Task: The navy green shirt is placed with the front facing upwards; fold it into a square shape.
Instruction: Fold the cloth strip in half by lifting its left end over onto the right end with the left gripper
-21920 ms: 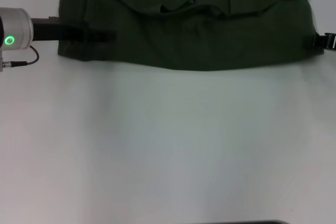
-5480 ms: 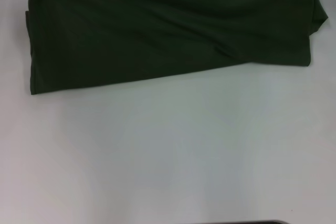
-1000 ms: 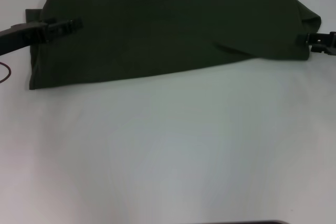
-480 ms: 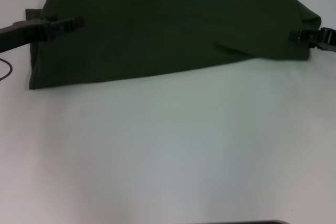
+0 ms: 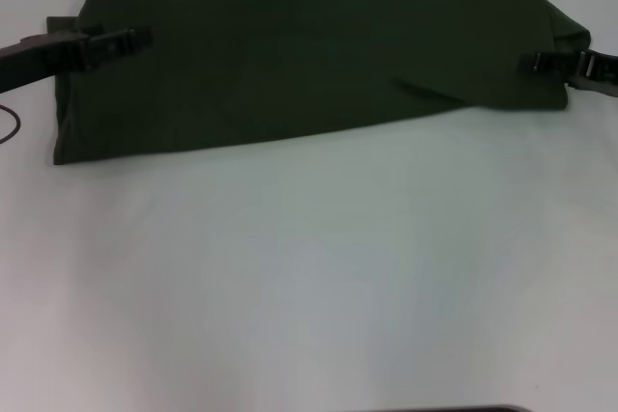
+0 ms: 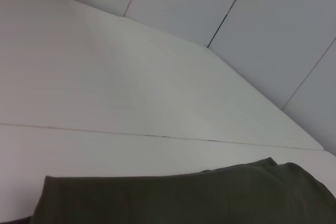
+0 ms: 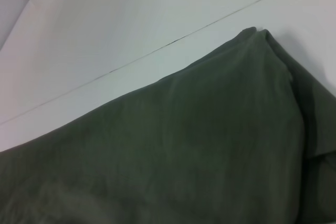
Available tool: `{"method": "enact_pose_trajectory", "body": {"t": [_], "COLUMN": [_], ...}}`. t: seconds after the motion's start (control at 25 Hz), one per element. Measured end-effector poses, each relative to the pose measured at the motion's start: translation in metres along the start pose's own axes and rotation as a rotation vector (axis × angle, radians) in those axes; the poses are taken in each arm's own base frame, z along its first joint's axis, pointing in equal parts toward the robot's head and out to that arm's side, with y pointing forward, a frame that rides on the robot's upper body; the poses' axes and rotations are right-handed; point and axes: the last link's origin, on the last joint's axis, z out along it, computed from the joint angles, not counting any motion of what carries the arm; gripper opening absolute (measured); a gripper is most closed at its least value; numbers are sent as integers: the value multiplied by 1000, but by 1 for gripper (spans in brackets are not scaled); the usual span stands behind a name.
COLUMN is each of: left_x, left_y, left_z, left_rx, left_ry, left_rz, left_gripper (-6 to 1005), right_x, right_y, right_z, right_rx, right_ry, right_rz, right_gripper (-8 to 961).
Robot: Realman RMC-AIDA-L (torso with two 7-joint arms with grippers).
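1 wide white surface (image 5: 309, 287) carries the navy green shirt (image 5: 309, 55), folded into a long band along its far side. Left gripper (image 5: 121, 42) sits over the shirt's left end, right gripper (image 5: 555, 63) at its right end; jaws' state on both: can't tell. Next fold, probably end-to-end: pinch all layers w/ both, lift level, align edges for a square.

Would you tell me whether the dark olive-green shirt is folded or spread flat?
Folded: the dark olive-green shirt lies as a long band, no sleeves, collar or lettering showing.
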Motion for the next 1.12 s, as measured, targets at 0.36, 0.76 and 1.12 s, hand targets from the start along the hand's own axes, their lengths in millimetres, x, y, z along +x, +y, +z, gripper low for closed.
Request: {"method": "enact_pose_trajectory", "body": {"t": [0.36, 0.76, 1.12], "left_x": [0, 0, -1], "left_y": [0, 0, -8], "left_z": [0, 0, -11], "left_rx": [0, 1, 41], "left_ry": [0, 0, -56], "left_rz": [-1, -7, -64], "left_gripper": [922, 921, 920], "right_x": [-1, 0, 0], "right_y": [-2, -2, -3], "right_z": [3, 5, 5], "right_rx": [25, 31, 32], "right_ry": [-15, -18, -17], "right_rz": [11, 10, 9], "right_gripper": [440, 134, 20]}}
